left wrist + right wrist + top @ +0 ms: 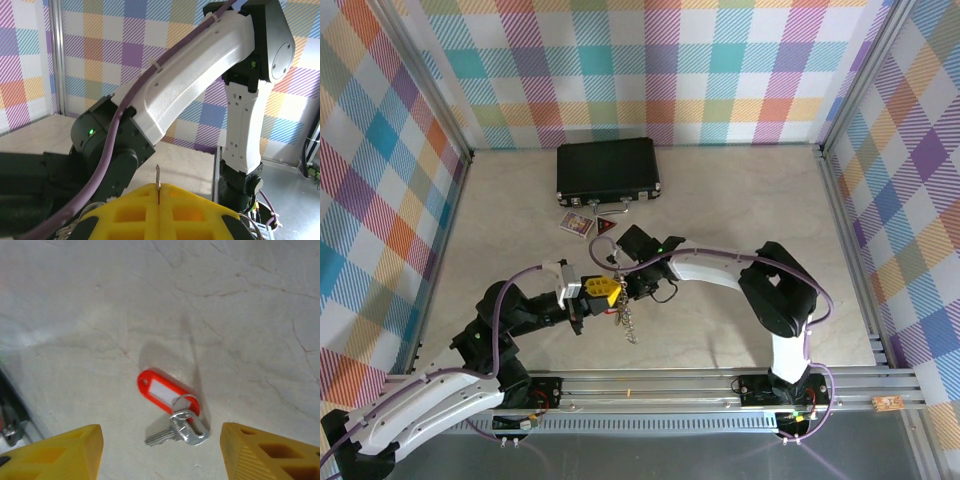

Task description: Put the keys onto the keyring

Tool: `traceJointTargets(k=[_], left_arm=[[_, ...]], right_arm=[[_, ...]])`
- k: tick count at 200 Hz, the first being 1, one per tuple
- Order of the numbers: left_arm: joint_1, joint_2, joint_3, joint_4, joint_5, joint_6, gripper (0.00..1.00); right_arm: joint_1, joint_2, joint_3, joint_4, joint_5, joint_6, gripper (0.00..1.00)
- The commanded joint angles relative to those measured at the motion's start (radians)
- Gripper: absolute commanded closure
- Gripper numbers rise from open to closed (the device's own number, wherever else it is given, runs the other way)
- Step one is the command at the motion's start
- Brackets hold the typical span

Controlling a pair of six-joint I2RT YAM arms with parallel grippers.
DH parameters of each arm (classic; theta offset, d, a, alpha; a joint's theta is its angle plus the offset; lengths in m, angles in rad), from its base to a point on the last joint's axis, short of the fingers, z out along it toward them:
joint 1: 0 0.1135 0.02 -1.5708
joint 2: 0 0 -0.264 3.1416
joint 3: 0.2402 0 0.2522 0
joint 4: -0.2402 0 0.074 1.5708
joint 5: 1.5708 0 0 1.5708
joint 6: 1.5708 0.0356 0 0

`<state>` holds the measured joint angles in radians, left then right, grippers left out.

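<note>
The keys (pixel 172 412), a small silver key joined to a red plastic tag with a white label, lie flat on the pale table. My right gripper (pixel 161 454) is open above them, one yellow finger on each side and neither touching. In the top view the right gripper (pixel 625 275) reaches left, close to my left gripper (pixel 600 290). The left gripper (pixel 159 192) is shut on the keyring (pixel 158 181), whose thin metal edge sticks up between the yellow pads. A string of silvery pieces of the keyring (pixel 627 322) hangs below it.
A black case (pixel 608 172) lies at the back of the table. In front of it are a small picture card (pixel 574 222) and a red triangular card (pixel 607 228). Checked walls close in the left, back and right. The right arm (pixel 200 85) stretches across just beyond the left gripper.
</note>
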<state>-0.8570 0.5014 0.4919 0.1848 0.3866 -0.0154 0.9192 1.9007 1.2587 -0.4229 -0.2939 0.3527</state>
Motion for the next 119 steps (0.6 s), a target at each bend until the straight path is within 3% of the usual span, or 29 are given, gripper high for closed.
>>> traceJointTargets(k=[1, 85, 119], left_arm=[[-0.009, -0.039, -0.022, 0.060, -0.021, -0.021, 1.00], [-0.010, -0.069, -0.042, 0.062, -0.032, -0.023, 1.00], [-0.009, -0.070, -0.044, 0.066, -0.035, -0.023, 1.00]], right_arm=[[0.028, 0.050, 0.054, -0.051, 0.061, 0.019, 0.41], [0.049, 0.097, 0.103, -0.079, 0.140, 0.012, 0.64], [0.051, 0.104, 0.108, -0.084, 0.147, 0.009, 0.66]])
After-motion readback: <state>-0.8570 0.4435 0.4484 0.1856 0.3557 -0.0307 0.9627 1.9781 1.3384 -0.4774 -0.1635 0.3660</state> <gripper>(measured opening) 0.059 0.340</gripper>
